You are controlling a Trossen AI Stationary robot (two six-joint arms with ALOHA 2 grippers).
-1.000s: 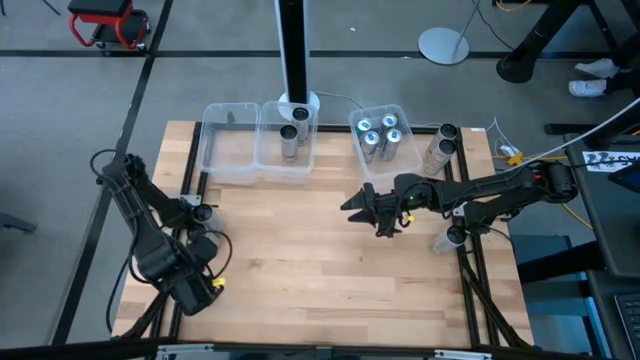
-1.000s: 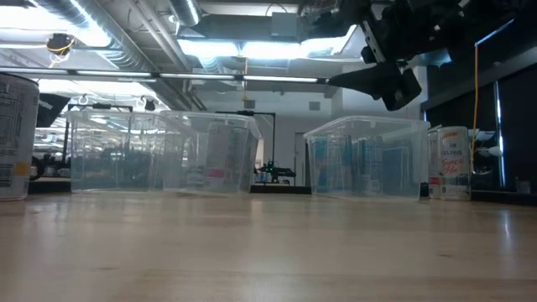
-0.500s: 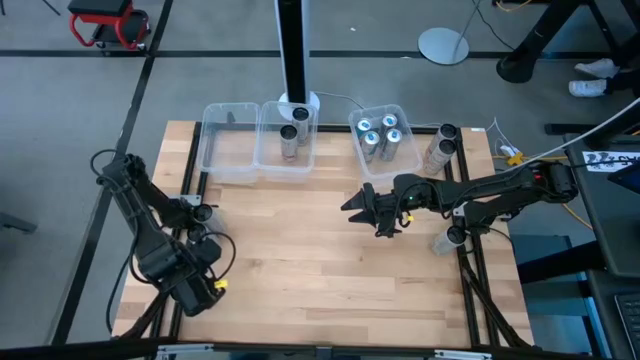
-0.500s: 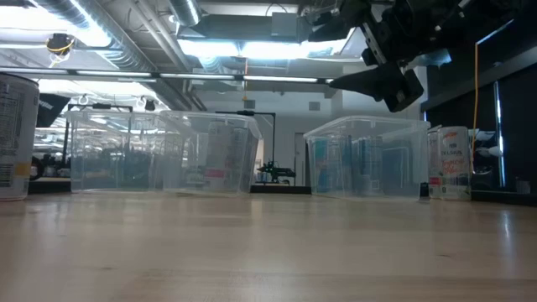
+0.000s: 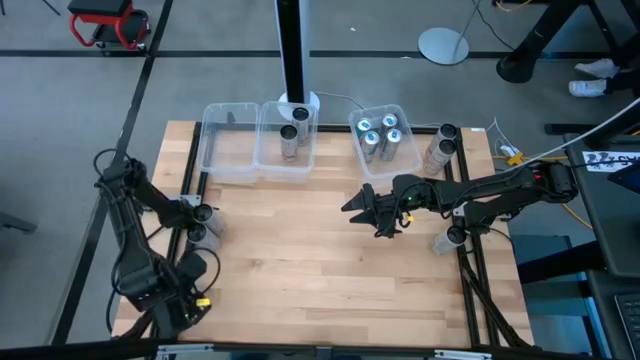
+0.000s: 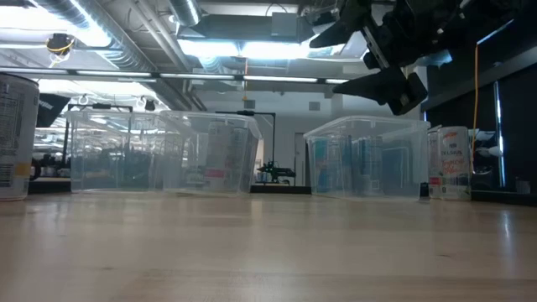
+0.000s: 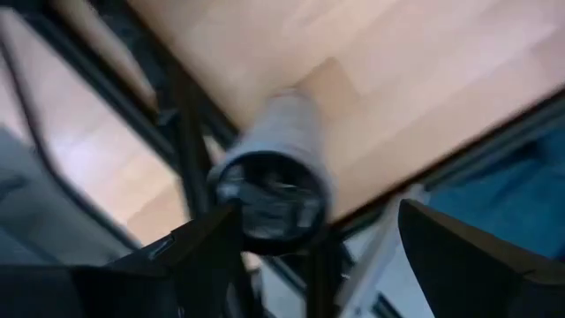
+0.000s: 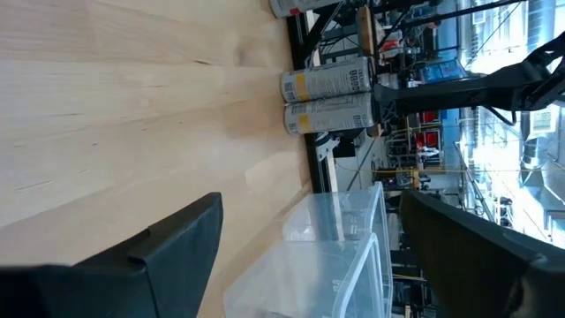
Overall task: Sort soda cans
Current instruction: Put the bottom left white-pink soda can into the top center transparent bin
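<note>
My left gripper is open near the table's near left corner. In the left wrist view its fingers stand on either side of a dark-topped soda can, which stands upright at the table's left edge. I cannot tell whether a finger touches it. My right gripper is open and empty, up above the table's middle right. Two dark-topped cans stand in the middle clear bin. Several silver, blue-topped cans stand in the right bin.
An empty clear bin stands at the far left of the row. Two cans stand to the right of the right bin, and one more at the table's right edge. A black post rises behind the bins. Bare wood lies in the table's middle.
My left arm has drawn back toward the table's near left corner, its gripper still pointing at the can on the left edge. The left wrist view is blurred by the motion.
</note>
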